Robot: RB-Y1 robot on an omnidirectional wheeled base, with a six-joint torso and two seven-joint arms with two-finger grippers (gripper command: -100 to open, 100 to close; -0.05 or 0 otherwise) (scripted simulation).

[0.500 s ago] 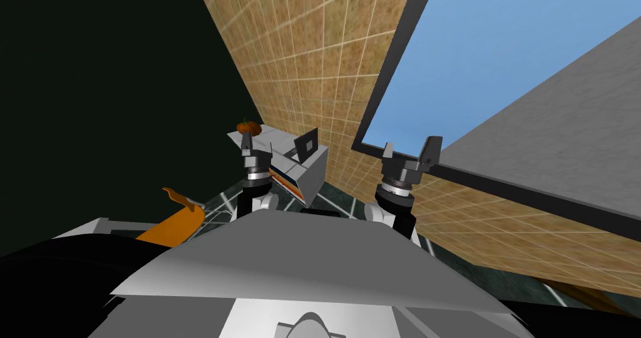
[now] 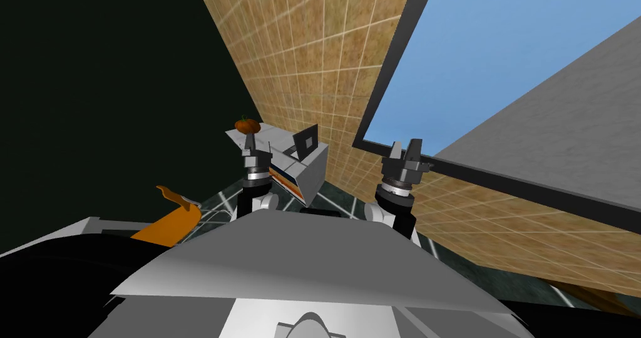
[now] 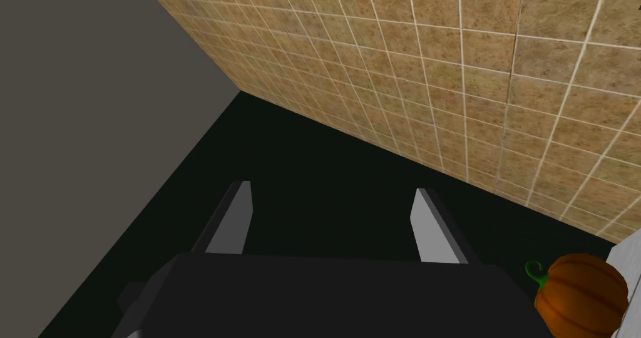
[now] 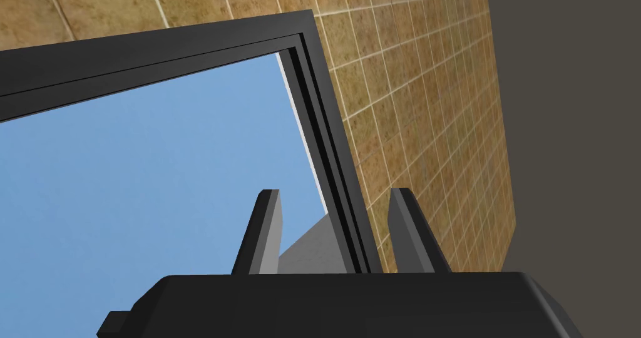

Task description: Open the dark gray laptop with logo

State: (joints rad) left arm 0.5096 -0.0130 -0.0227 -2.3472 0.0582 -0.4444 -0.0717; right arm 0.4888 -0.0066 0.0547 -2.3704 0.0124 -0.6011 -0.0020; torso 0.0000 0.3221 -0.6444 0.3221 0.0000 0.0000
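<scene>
On the white bench (image 2: 313, 174) by the tiled wall (image 2: 300, 52) sits the dark grey laptop (image 2: 307, 144), probably light, its thin stiff lid best lifted at the free edge; the left hand (image 3: 332, 187) stands wide open, the right hand (image 4: 335, 192) narrower, both empty.

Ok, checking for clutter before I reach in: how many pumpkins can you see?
1. The orange pumpkin sits at a corner of the white table, close beside the left end effector; more could be hidden behind the arms.

On the laptop (image 2: 312, 132) the logo (image 2: 307, 144) (a pale square) is too small to read; the pumpkin (image 3: 579, 293) runs off-frame.
</scene>
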